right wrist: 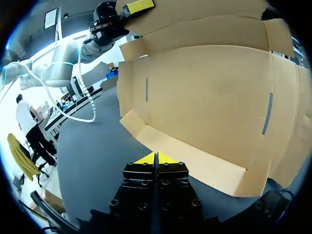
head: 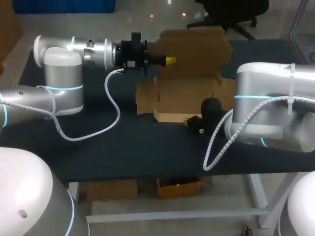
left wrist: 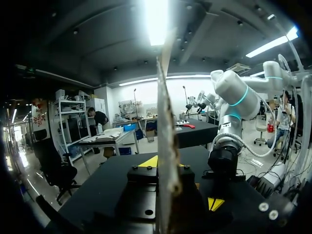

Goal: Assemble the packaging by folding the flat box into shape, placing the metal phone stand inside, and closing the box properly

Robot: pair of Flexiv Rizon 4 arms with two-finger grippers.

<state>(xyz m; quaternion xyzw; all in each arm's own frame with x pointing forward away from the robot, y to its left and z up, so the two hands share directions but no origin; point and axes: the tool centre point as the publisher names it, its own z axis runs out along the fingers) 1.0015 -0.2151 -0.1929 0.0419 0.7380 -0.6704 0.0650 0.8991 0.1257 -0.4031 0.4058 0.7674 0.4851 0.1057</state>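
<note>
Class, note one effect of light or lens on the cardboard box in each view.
Head view: the box is unevenly lit. Left wrist view: overhead glare washes out the box's upper edge. Right wrist view: its straight folds look bowed.

Brown cardboard box [head: 187, 93], far flap raised

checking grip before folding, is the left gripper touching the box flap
Touching. Left wrist view shows the box flap edge-on, clamped in the left gripper.
</note>
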